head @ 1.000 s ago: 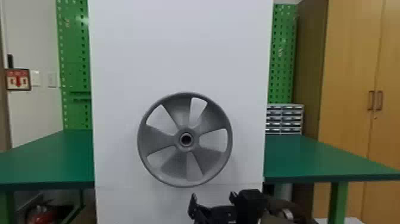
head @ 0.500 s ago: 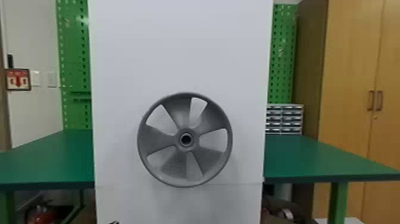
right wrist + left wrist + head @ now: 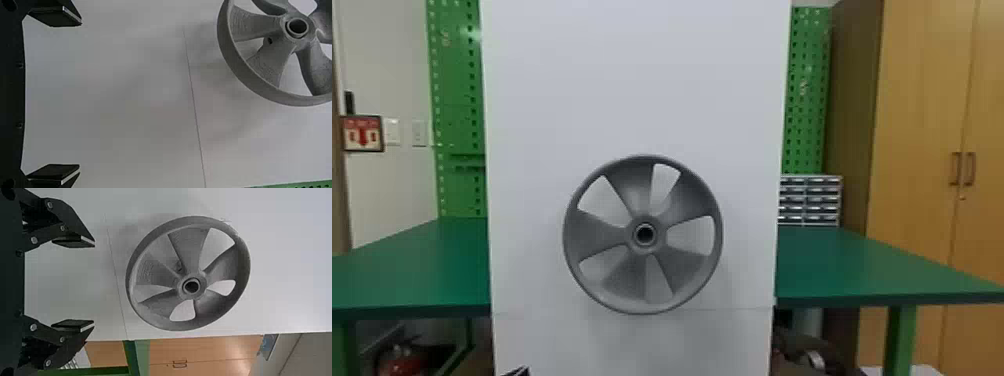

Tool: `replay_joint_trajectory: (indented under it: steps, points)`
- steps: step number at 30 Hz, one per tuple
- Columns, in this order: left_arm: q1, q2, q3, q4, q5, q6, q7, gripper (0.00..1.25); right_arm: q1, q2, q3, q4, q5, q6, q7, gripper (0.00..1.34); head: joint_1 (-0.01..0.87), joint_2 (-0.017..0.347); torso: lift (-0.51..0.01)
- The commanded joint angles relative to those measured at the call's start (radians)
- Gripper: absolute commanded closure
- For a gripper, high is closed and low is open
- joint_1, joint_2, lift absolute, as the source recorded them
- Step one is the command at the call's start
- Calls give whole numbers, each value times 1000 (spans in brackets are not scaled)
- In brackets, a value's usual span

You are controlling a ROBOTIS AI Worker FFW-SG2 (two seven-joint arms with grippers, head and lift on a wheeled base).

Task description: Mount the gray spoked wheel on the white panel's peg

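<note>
see the gray wheel [image 3: 599, 237] upright at the face of the white panel [image 3: 632, 75], hub [image 3: 633, 237] facing out, free of both grippers. cannot make out the peg inside the dark hub hole. at the bottom edge of the head view, spot a small black bit of the left gripper [image 3: 518, 371], lower than the wheel and over toward the panel's left edge. in the left wrist view, see the jaws wide apart with only air between, and the wheel beyond the fingertips, roughly in line with the gap. for the right gripper [image 3: 80, 94], see the jaws wide apart too, also with nothing between, and the wheel past the fingertips, up and off toward the robot's left. behind the panel, see the green table [image 3: 872, 265] stick out on either side, its middle blocked from sight. farther back, see green pegboards [image 3: 454, 85], a small drawer unit [image 3: 809, 200] on the right, and a wooden cabinet [image 3: 917, 150] beside it. on the left wall, see a red sign [image 3: 363, 134].
</note>
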Motion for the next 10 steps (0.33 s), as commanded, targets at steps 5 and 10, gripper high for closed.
replay_joint_trajectory:
  steps: [5,10]
  points:
    - [-4,-11,0,9,-13,-4,0,518,35,8,-19,86,22,-119,6,-2,123,-8,-400]
    - [-5,-11,1,12,-16,-4,0,518,57,9,-33,100,41,-128,6,-2,123,-8,-400]
